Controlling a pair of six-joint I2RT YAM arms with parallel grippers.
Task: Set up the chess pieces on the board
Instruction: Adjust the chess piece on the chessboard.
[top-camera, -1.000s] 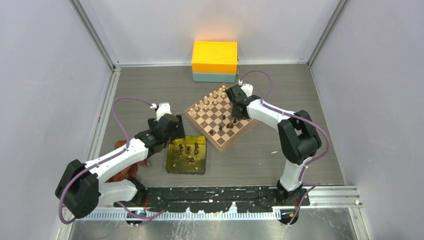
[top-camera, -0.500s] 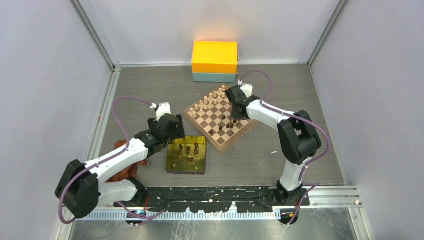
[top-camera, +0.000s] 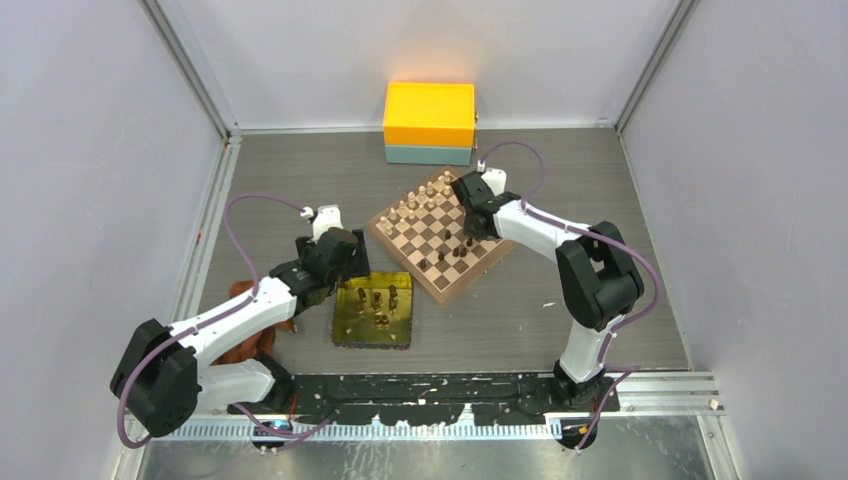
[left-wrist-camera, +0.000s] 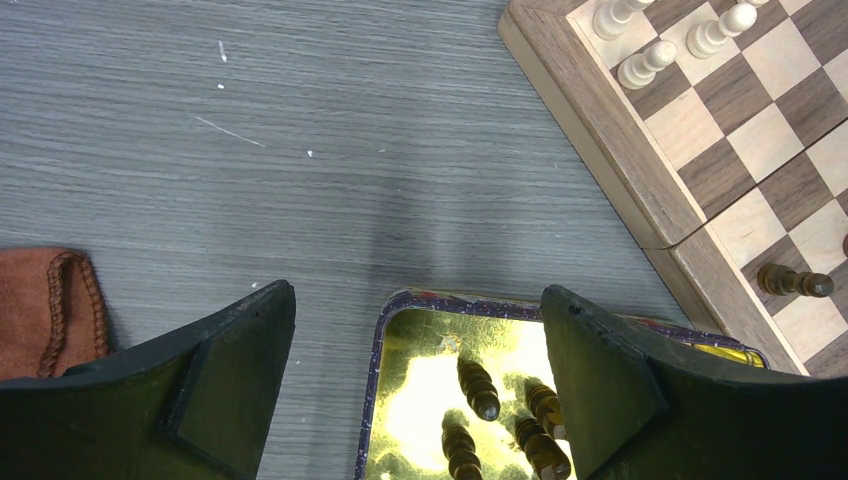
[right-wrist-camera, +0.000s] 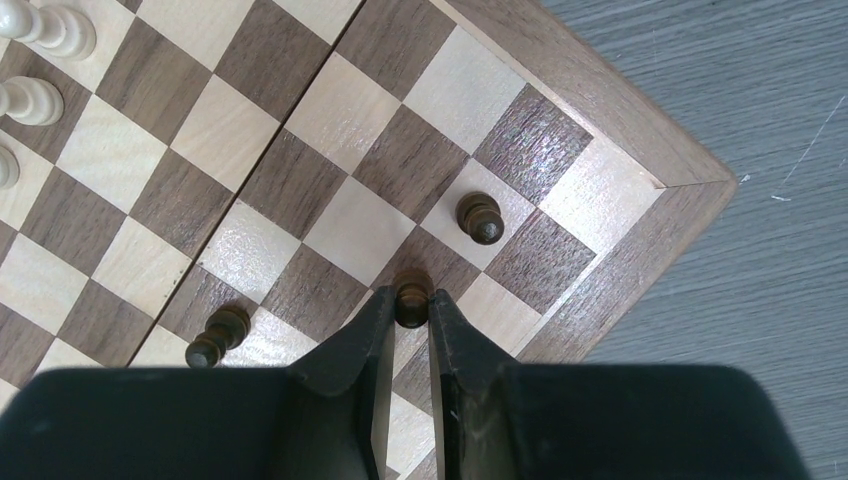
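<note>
The wooden checkered board (top-camera: 440, 232) lies turned like a diamond mid-table. My right gripper (right-wrist-camera: 411, 302) is shut on a dark-brown chess piece (right-wrist-camera: 412, 298) over a dark square near the board's right corner (right-wrist-camera: 690, 185). Two more dark pieces stand close by, one (right-wrist-camera: 481, 217) ahead and one (right-wrist-camera: 215, 335) to the left. In the overhead view my right gripper (top-camera: 470, 228) hangs over the board's right half. My left gripper (left-wrist-camera: 415, 330) stands open over the far edge of the gold tray (left-wrist-camera: 400, 340), where several dark pieces (left-wrist-camera: 478, 386) lie. Pale pieces (top-camera: 420, 200) line the board's far side.
An orange box on a teal base (top-camera: 429, 122) stands at the back. A reddish-brown cloth pouch (left-wrist-camera: 50, 310) lies left of the gold tray (top-camera: 345, 325). Grey walls close in on three sides.
</note>
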